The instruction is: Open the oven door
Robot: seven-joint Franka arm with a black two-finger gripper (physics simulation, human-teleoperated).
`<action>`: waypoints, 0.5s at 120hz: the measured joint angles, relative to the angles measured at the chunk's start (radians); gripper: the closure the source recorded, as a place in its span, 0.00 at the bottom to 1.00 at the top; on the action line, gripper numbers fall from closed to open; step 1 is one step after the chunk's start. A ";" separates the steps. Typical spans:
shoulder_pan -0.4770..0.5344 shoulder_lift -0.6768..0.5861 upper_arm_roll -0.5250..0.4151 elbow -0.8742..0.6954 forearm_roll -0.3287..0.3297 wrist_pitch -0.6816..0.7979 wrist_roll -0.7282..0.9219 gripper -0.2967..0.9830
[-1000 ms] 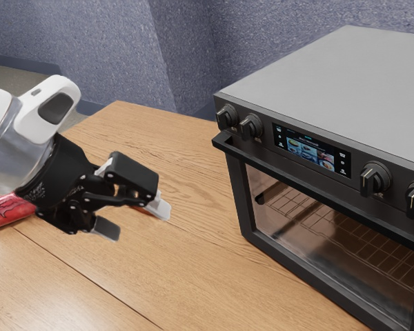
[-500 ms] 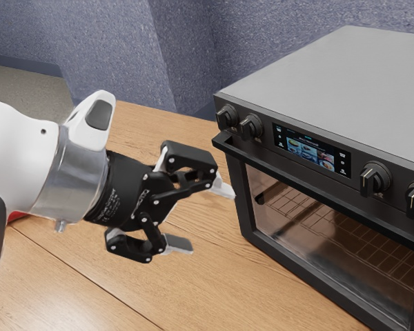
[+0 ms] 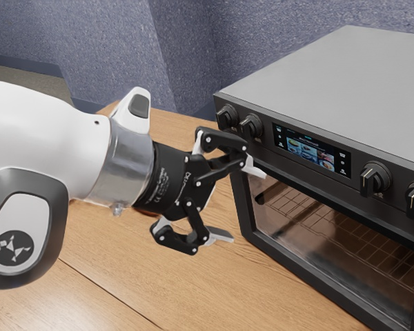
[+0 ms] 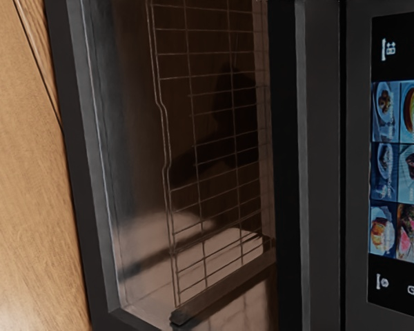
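White casing fills much of the exterior view's left: the arm (image 3: 52, 141) comes in there nearly level, a pose that seems chosen to meet the oven (image 3: 331, 76) from its front rather than from above. Beneath it, at the lower left of the frame, lies the wooden table (image 3: 117, 255).

At the centre is the gripper (image 3: 238, 202), its fingers spread wide with nothing held between them. One finger sits above the other — sensible, I judge, for a bar that runs across the oven's front, since one could pass over it and one under. The upper fingertip overlaps the bar in the picture; whether they touch I cannot tell. In the wrist view the display (image 4: 399, 165) lies on its side, which fits a hand rolled to suit that bar.

From centre to lower right stretches the oven door (image 3: 297, 231), shut, with a wire rack (image 4: 207, 94) behind its glass. The handle (image 3: 317, 187) runs along its top edge to the frame's right side, just under the knobs. Next, I think, the hand must settle squarely on the bar before closing and pulling — too high, and the upper finger could knock the control panel instead.
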 joint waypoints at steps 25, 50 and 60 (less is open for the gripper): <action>0.017 0.071 0.000 0.050 -0.012 0.017 -0.032 0.23; 0.018 0.118 0.000 0.087 -0.019 0.023 -0.046 0.23; 0.019 0.132 0.000 0.097 -0.021 0.024 -0.048 0.23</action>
